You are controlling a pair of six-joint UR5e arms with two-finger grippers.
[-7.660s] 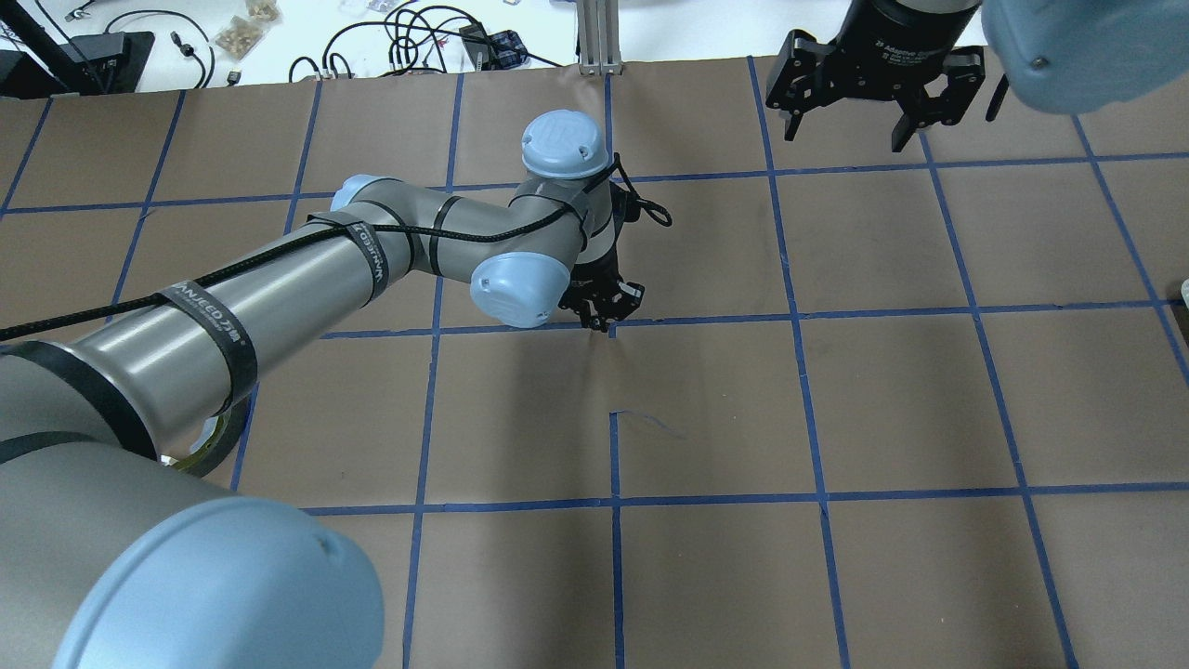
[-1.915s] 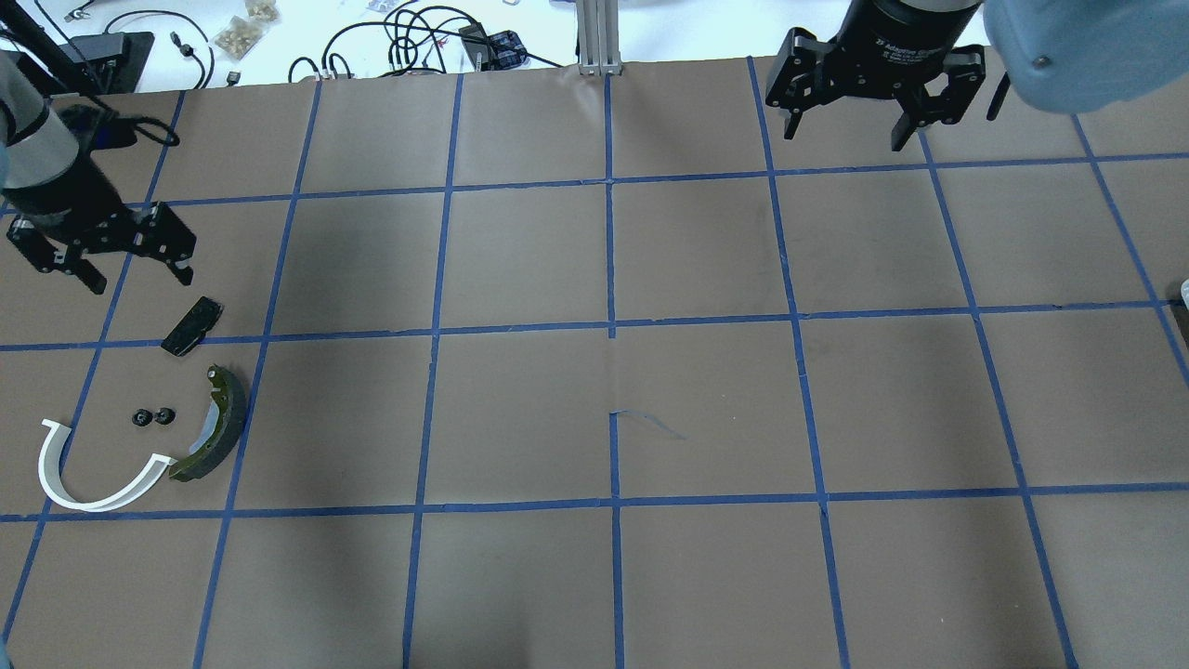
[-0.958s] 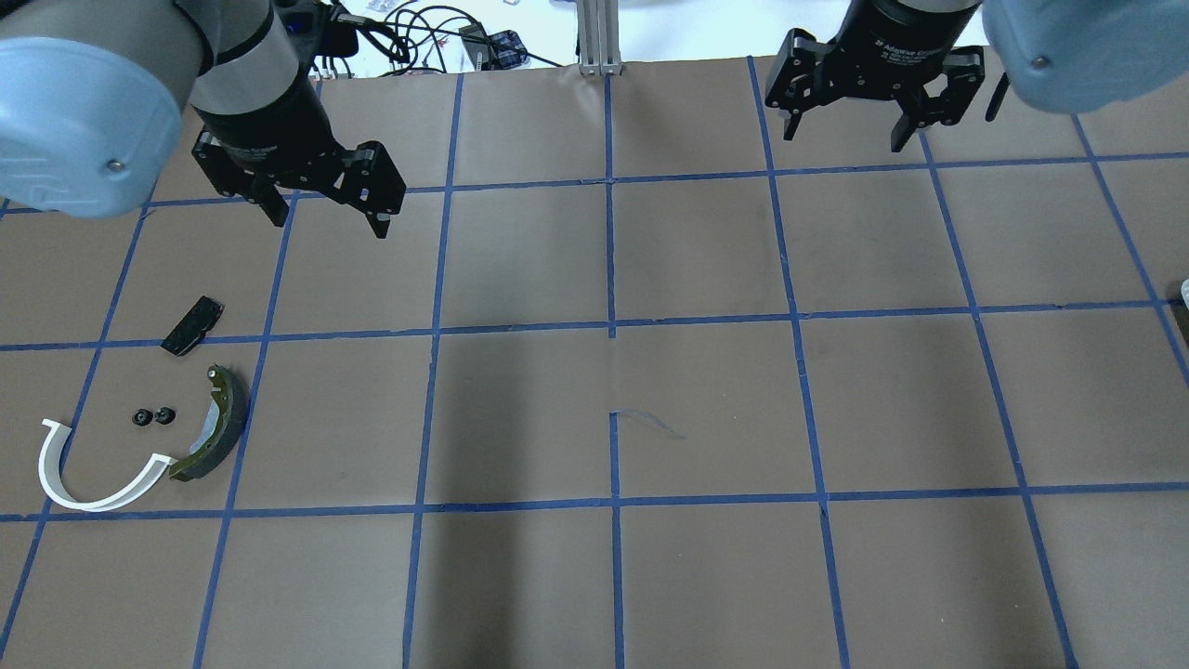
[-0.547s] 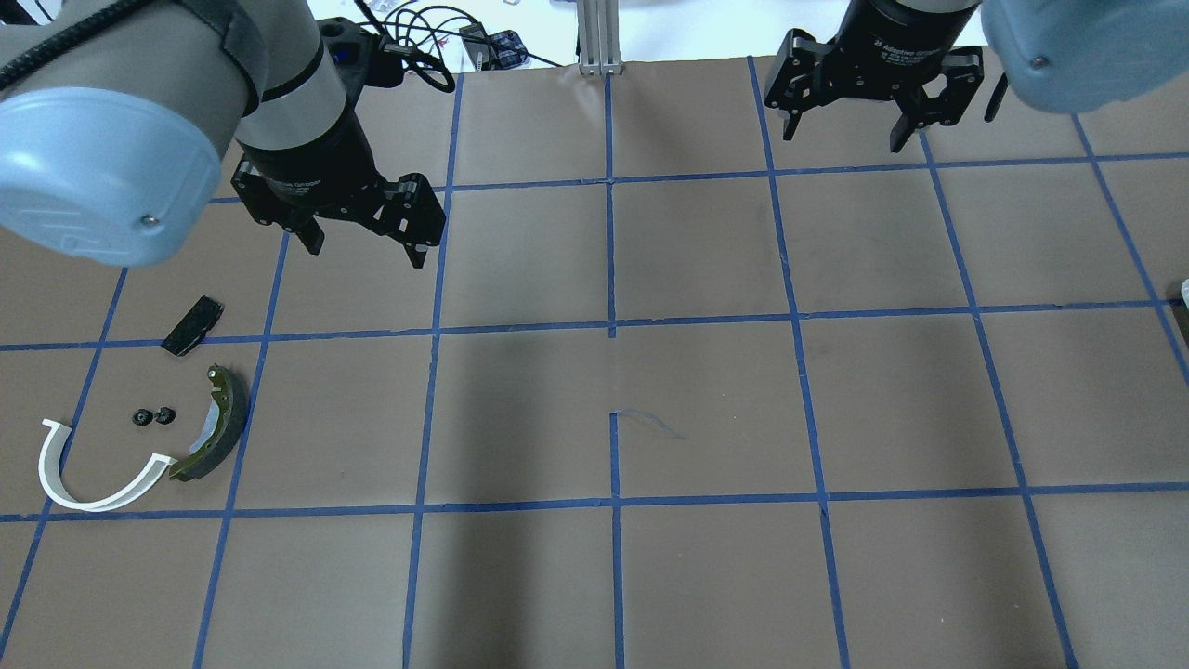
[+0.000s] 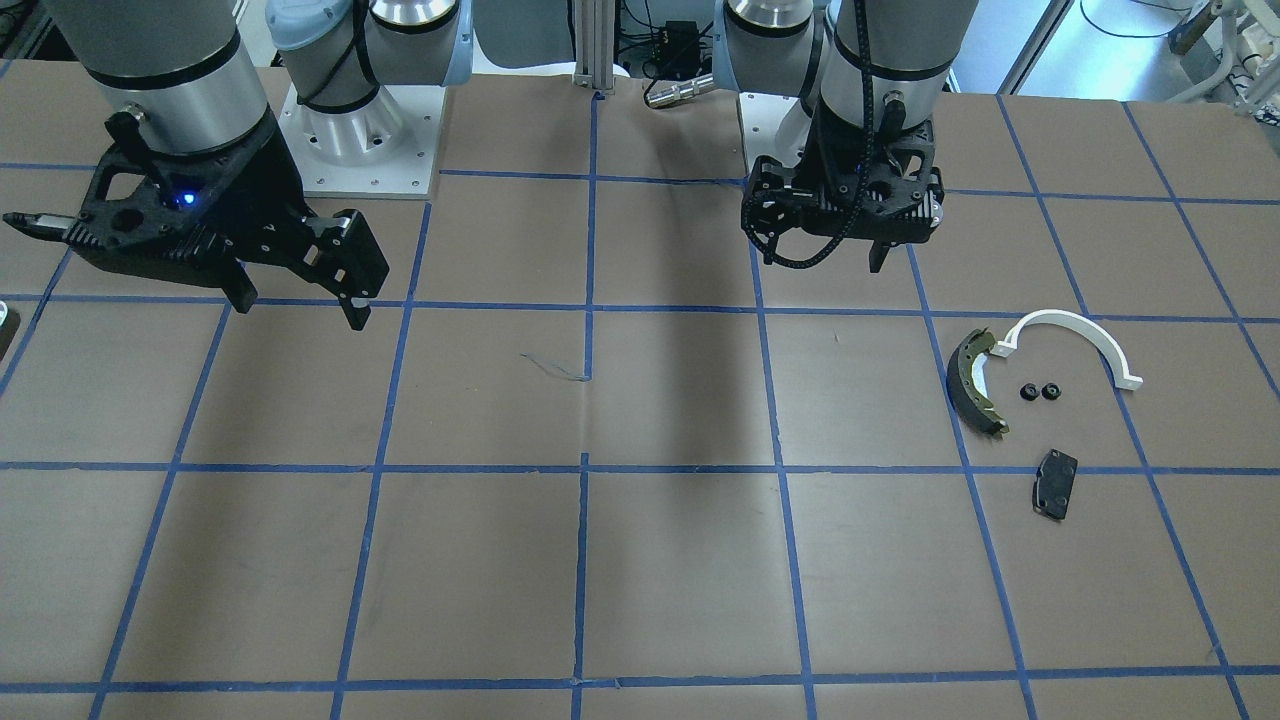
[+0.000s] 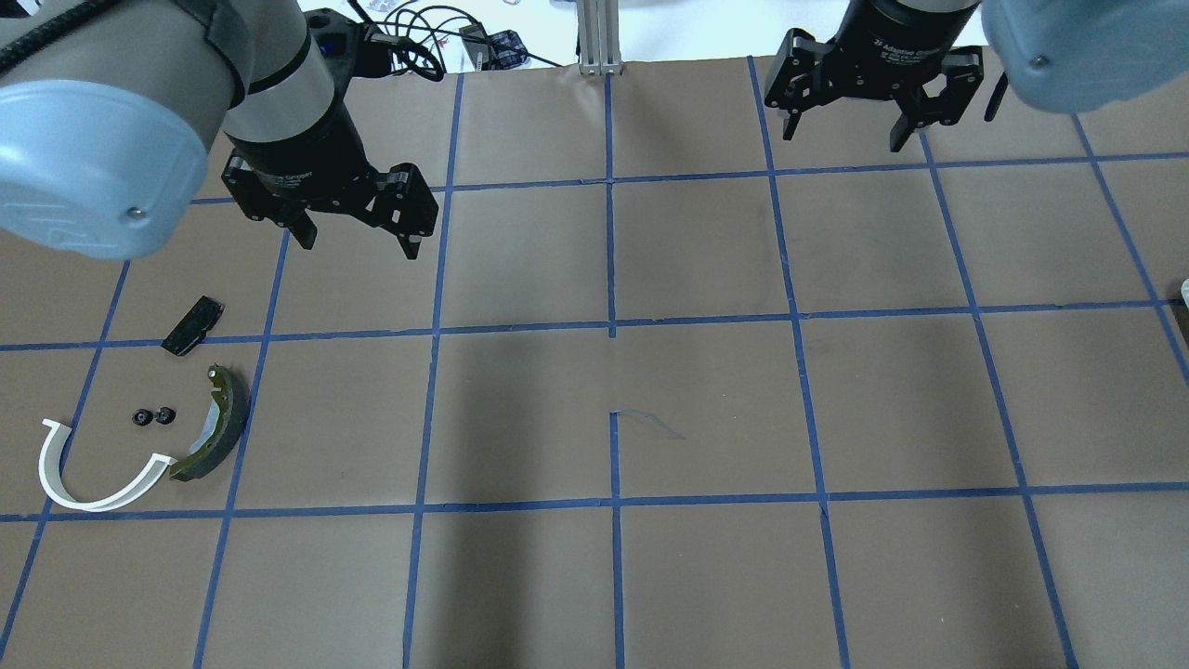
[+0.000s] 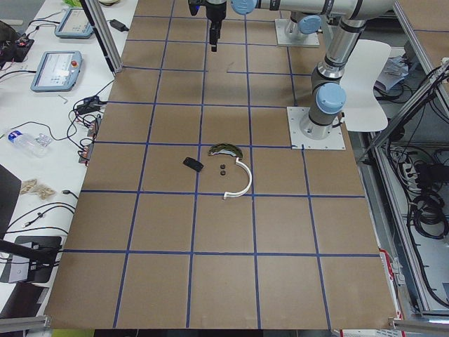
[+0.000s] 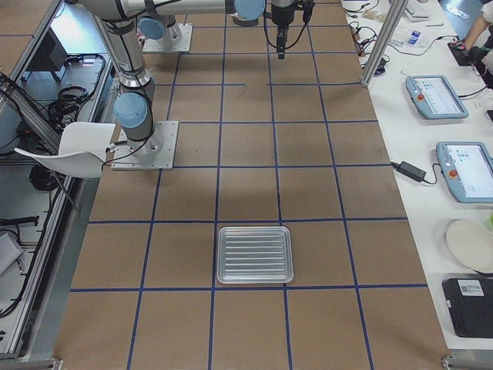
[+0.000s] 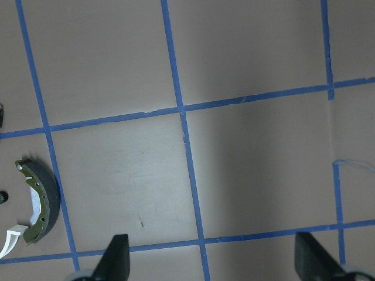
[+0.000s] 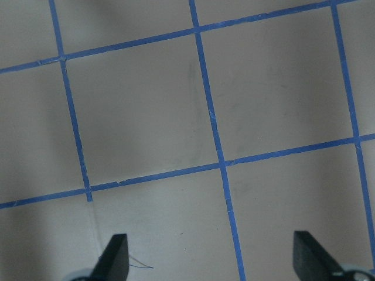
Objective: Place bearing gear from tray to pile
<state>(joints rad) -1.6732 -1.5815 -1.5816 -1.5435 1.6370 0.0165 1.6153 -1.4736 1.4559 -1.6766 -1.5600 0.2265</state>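
Observation:
The pile lies at the table's left: a dark curved brake shoe [image 6: 218, 437], a white arc piece [image 6: 45, 462] and a flat black pad [image 6: 192, 325]. Two small black bearing gears [image 6: 153, 416] lie between the arc and the shoe, also seen in the front view [image 5: 1039, 391]. My left gripper [image 6: 358, 243] is open and empty, above the table, to the right of and beyond the pile. My right gripper [image 6: 845, 139] is open and empty at the far right. The silver tray [image 8: 255, 254] shows in the right side view and looks empty.
The table is brown paper with a blue tape grid [image 6: 611, 330]. Cables and small items [image 6: 399, 37] lie on the white bench beyond the far edge. The left wrist view shows the brake shoe [image 9: 41, 205] at its lower left.
The left arm, over the table's middle at first, then stood open by the pile with both gears lying there. It has since swung right and away. The right arm has not moved.

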